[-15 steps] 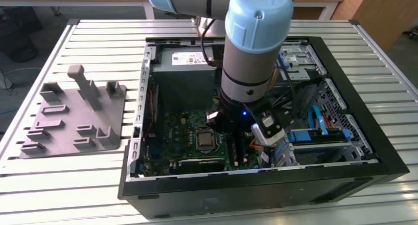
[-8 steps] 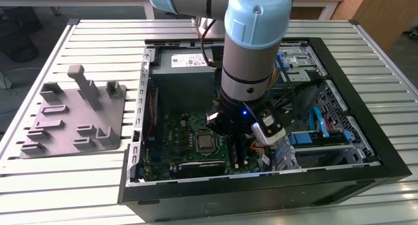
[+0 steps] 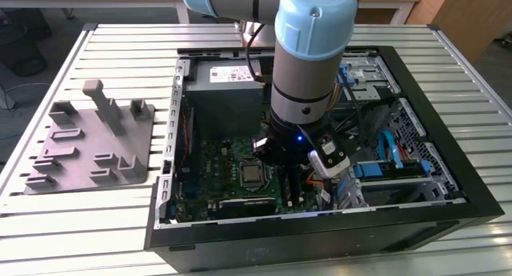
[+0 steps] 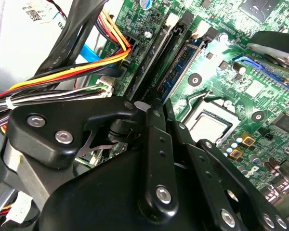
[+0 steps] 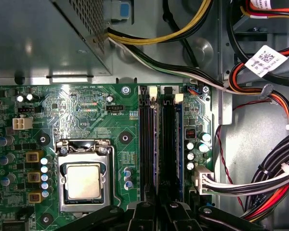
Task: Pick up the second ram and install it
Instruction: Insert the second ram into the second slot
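Inside the open computer case (image 3: pixel 416 132), we see the gripper (image 5: pixel 160 199) low over the memory slots (image 5: pixel 159 144) near the motherboard (image 5: pixel 86 110) edge. The fingers are nearly closed. The second ram (image 4: pixel 180 65) sits in a slot.

motherboard (image 5: pixel 86 103) | small white silkscreen lettering | white cable tag (image 5: pixel 266 60) | code

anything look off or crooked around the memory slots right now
Nothing stands out. In the first wrist view the memory slots run straight and parallel beside the processor socket, and the motherboard shows no damage. The gripper sits right over the slots' near end. The cables are bundled off the board.
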`<state>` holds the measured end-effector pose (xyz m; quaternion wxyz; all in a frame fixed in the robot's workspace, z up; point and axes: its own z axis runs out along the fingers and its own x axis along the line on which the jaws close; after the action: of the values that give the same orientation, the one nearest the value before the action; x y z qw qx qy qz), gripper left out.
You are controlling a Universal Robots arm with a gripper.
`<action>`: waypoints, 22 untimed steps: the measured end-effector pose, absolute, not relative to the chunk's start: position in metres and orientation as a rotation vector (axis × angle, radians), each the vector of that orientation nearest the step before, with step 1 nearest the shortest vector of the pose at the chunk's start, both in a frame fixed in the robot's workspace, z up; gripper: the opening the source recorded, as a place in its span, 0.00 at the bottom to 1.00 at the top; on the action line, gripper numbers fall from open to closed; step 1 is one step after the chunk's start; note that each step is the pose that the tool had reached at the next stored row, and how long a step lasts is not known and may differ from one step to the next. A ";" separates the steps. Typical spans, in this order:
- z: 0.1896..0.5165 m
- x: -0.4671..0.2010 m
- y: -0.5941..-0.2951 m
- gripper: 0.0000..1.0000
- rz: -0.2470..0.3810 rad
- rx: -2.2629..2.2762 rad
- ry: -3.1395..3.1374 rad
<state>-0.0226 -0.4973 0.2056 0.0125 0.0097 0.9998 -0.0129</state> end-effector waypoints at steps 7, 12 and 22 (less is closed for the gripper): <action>0.206 -0.023 -0.497 0.14 -0.040 0.015 3.116; 0.206 -0.023 -0.497 0.14 -0.040 0.010 3.116; 0.203 -0.023 -0.496 0.14 -0.040 0.005 3.116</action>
<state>-0.0226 -0.4964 0.2028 0.0126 0.0016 0.9998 -0.0129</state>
